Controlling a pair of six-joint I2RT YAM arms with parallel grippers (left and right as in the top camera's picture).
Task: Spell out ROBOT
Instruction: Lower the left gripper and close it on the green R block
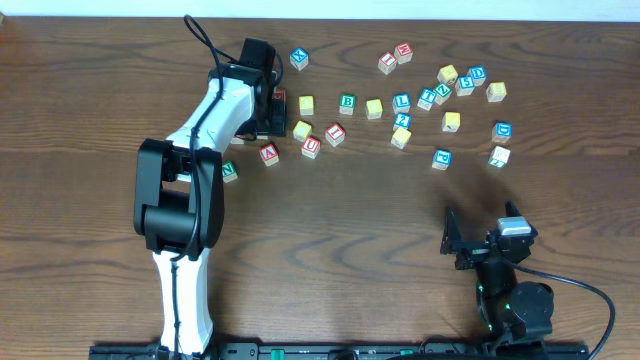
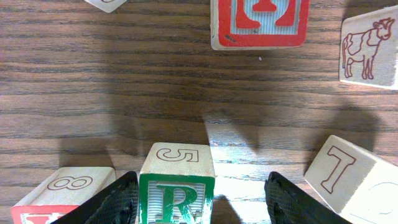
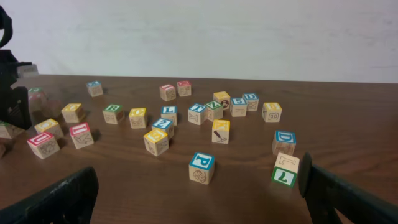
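Two tools apart: left tool (image 2: 200,190) astride green R cube (image 2: 176,200); right tool (image 3: 199,208) wide, empty.

Roughly twenty-five small wooden alphabet cubes (image 1: 374,108) lie on the single brown wooden worktop (image 1: 330,250); the exact number is unsure, since a few sit half hidden beneath the white left robot arm (image 1: 215,120). About seven show yellow tops and about six red frames, the rest blue or green. Two arms are present, the second a black right robot arm (image 1: 510,300), each with two fingers (image 2: 112,202)
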